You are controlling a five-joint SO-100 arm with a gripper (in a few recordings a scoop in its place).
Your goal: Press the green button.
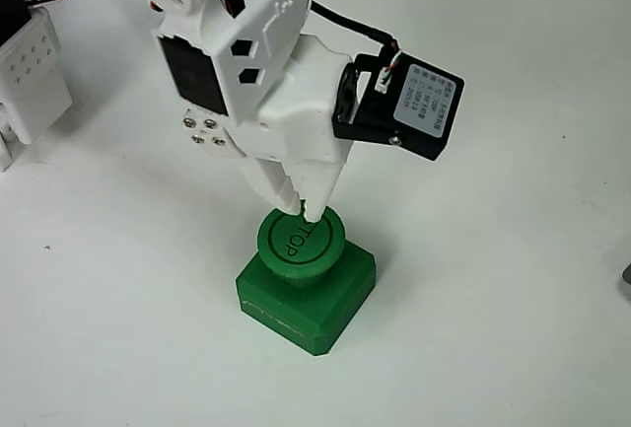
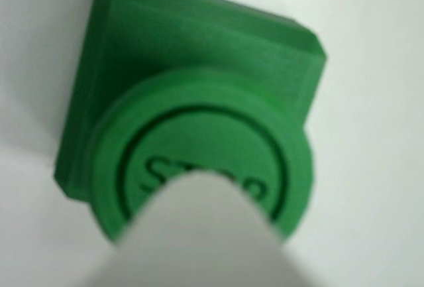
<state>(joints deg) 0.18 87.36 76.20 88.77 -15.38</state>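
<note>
The green button [image 1: 301,249] stands on the white table, a round cap engraved "STOP" on a square chamfered base [image 1: 325,309]. My white gripper [image 1: 302,206] points down with its fingers together, tips resting on the cap's far edge and covering the "S". In the wrist view the green button [image 2: 192,141] looms close and blurred. A white fingertip [image 2: 199,234] overlaps the lower part of the cap and hides part of the lettering.
The white table [image 1: 513,279] lies bare around the button. A white arm base or block [image 1: 30,82] sits at the left edge of the overhead view. The black wrist camera [image 1: 404,106] juts out to the right of the gripper.
</note>
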